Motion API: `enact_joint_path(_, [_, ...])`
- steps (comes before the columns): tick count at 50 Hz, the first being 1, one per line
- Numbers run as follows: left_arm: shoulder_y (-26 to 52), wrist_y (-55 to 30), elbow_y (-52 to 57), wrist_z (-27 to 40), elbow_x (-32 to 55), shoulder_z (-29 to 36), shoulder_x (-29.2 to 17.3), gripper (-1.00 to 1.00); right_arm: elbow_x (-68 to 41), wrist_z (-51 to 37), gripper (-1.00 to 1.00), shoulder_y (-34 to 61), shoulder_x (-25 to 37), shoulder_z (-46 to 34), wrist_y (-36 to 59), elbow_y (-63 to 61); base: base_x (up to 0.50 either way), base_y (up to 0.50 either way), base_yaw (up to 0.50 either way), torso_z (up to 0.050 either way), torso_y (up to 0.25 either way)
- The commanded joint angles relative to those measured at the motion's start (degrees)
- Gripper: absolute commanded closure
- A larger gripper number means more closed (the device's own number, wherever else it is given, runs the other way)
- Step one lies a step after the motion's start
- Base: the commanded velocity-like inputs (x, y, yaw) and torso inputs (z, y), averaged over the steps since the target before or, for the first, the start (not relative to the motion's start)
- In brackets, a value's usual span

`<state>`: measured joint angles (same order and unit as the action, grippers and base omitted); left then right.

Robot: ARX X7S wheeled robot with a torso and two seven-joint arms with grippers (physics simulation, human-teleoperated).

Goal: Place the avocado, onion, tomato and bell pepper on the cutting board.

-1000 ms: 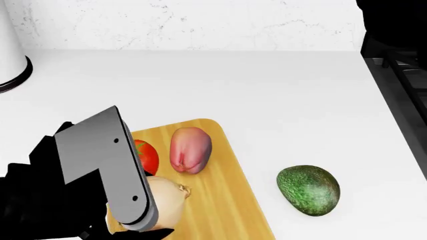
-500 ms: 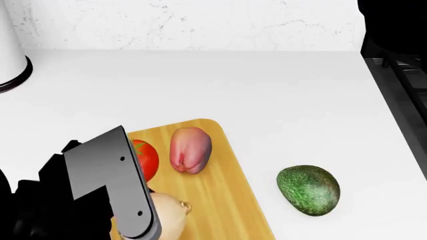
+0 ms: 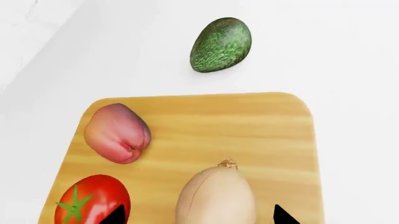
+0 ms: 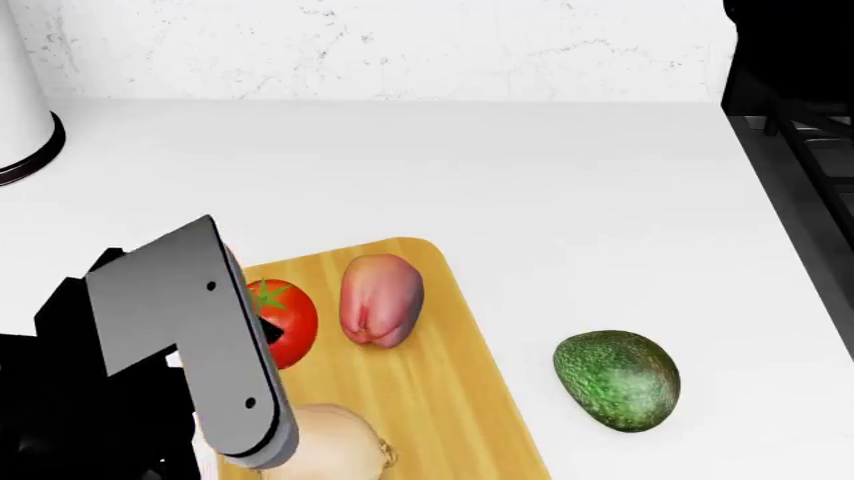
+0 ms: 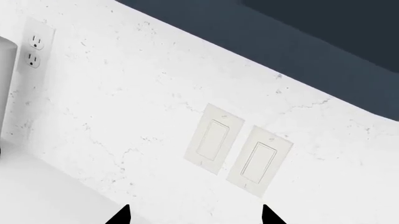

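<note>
Lying on the cutting board [image 4: 454, 370]: tomato [image 4: 283, 320] near its far left corner, bell pepper [image 4: 380, 299] beside it at the far edge, onion [image 3: 216, 198] near the left edge, about midway along; avocado [image 4: 617, 379] is sitting off the board on the white surface [image 4: 534, 180], just beyond the board's right edge; left jaws [image 3: 196, 215] are standing open astride the onion, not pressing it; right jaws [image 5: 194, 215] are standing open, holding nothing, facing a wall with two switches [image 5: 238, 151] and an outlet [image 5: 34, 49].
</note>
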<state>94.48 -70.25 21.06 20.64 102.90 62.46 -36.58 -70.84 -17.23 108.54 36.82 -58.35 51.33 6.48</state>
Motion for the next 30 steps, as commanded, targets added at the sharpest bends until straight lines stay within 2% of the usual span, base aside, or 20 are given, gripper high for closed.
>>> enact_joint_path(1, [3.16, -0.3, 1.51, 2.47, 4.83, -1.01, -2.68, -1.0, 0.26, 0.67, -1.0, 1.0, -0.33, -0.28, 0.85, 0.45, 0.0, 0.0, 0.0, 0.0, 0.0])
enact_joint_path(9, [3.13, 2.05, 6.33, 7.44, 10.65, -2.14, -8.89, -1.0, -0.03, 1.44, -1.0, 2.05, 0.67, -2.03, 4.5, -0.76, 0.0, 0.0, 0.0, 0.0, 0.0])
enact_joint_path(21, [1.9, 7.34, 13.65, 15.21, 14.43, -4.78, -19.2, -1.0, 0.61, 4.83, -1.0, 5.77, 1.36, -5.67, 10.71, -3.3, 0.0, 0.0, 0.0, 0.0, 0.0])
enact_joint_path(30, [0.25, 11.91, 14.35, 17.39, 9.77, -8.23, -26.1, -1.0, 1.19, 6.83, -1.0, 8.53, 1.21, -7.77, 14.53, -3.66, 0.0, 0.0, 0.0, 0.0, 0.0])
